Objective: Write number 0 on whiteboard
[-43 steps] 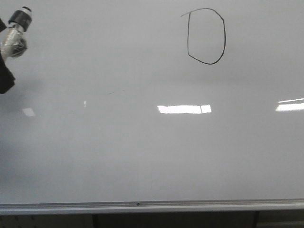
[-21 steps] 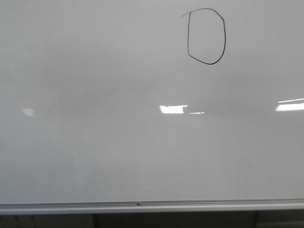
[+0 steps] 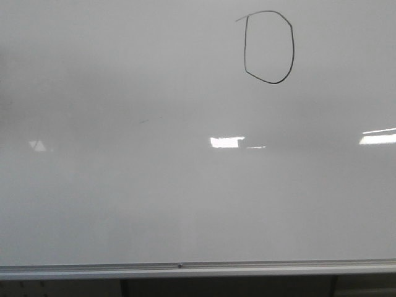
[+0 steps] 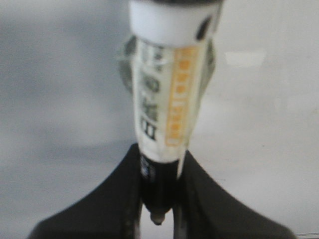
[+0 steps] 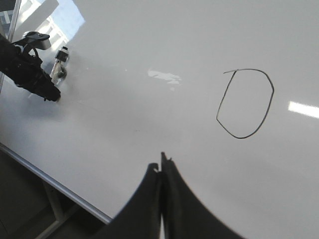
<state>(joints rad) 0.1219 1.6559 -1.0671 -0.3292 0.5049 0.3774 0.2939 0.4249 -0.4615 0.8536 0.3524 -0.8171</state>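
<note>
The number 0 [image 3: 268,47] is a thin black closed loop with a flat left side, drawn high on the whiteboard [image 3: 154,198], right of centre. It also shows in the right wrist view [image 5: 245,103]. My left gripper [image 4: 158,164] is shut on a marker [image 4: 167,84] with a white barrel and orange label. It is out of the front view. The right wrist view shows it [image 5: 50,84] far to the left of the loop, with the marker [image 5: 59,67] close to the board. My right gripper [image 5: 160,164] is shut and empty, below the loop.
The silver bottom rail [image 3: 185,267] runs along the board's lower edge, with dark frame legs [image 5: 52,204] below it. Bright rectangular light reflections [image 3: 226,142] lie across the middle of the board.
The left gripper with the marker stood at the upper left edge of the front view earlier and has moved out of that view. The drawn loop is unchanged.
</note>
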